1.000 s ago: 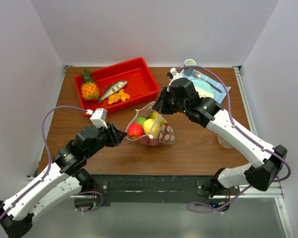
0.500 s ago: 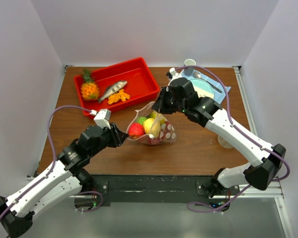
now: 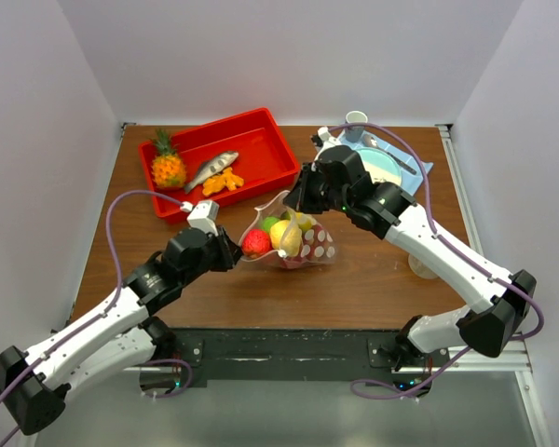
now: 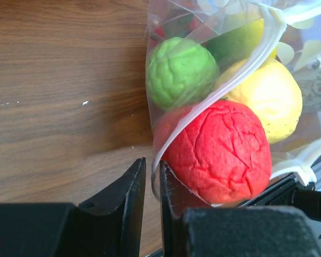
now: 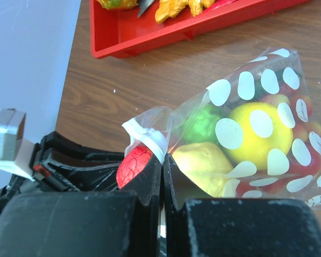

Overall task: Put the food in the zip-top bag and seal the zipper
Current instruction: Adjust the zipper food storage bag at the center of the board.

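The zip-top bag (image 3: 303,247) lies mid-table, clear with white dots, its mouth toward the left. The food fills it: a red fruit (image 4: 219,150), a green one (image 4: 176,72) and a yellow one (image 4: 267,96). My right gripper (image 5: 162,158) is shut on the zipper (image 5: 150,140) at the far side of the mouth. My left gripper (image 4: 152,163) sits at the near-left rim. Its jaws stand a narrow gap apart, and the zipper strip (image 4: 241,72) runs down between them against the right finger. From above, the left gripper (image 3: 235,253) and right gripper (image 3: 296,203) flank the bag's mouth.
A red tray (image 3: 261,126) at the back left holds a pineapple (image 3: 168,166), a fish (image 3: 211,169) and orange pieces (image 3: 222,182). A plate (image 3: 384,169) and a cup (image 3: 356,118) sit at the back right. A small clear object (image 3: 422,267) lies under the right arm.
My left arm has moved forward and right up to the bag's mouth, and its jaws have narrowed around the rim. The right gripper has stayed on the zipper.
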Controlling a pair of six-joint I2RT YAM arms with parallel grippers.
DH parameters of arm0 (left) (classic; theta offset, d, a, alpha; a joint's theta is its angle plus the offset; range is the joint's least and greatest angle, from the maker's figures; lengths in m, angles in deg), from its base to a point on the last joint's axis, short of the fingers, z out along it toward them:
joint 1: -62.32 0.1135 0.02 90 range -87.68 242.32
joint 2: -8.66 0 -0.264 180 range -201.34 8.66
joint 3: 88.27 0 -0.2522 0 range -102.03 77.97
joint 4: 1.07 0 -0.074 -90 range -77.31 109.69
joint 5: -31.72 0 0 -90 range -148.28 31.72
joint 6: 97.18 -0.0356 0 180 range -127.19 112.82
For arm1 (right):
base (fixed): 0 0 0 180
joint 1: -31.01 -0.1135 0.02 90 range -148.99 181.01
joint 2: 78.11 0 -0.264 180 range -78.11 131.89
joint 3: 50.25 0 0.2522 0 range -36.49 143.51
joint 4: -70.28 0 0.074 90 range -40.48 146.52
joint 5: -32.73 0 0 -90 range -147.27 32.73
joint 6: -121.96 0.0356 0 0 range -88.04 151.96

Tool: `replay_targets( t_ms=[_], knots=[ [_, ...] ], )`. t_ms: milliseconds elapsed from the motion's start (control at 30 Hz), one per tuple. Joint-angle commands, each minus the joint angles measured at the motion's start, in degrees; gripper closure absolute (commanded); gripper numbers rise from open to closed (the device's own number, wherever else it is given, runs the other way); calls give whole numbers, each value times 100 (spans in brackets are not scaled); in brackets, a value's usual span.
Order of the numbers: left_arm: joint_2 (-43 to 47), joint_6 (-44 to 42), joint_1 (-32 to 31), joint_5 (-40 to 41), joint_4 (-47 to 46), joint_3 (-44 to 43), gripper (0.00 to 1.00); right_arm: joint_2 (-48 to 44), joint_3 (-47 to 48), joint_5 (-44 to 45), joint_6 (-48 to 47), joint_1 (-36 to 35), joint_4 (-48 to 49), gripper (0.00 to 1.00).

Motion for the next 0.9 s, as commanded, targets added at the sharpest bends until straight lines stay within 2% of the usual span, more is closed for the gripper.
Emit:
replay_targets(
  t_ms=[0, 267, 467, 700, 867],
  knots=[
    [-213, 4, -39, 117, -390, -315, 82, -25, 154, -154, 77, -66, 465, 100],
    [-424, -163, -47, 205, -311, -710, 100, -17, 101, -145, 25, -84, 395, 100],
    [-389, -251, -47, 187, -223, -948, 100, -25, -4, -84, -2, -93, 395, 100],
    [-398, -462, -47, 512, 260, -1860, 100, -16, -328, 74, -151, -110, 315, 100],
    [-609, -453, -47, 539, 410, -2055, 100, -26, -505, 162, -178, -110, 324, 100]
  ],
)
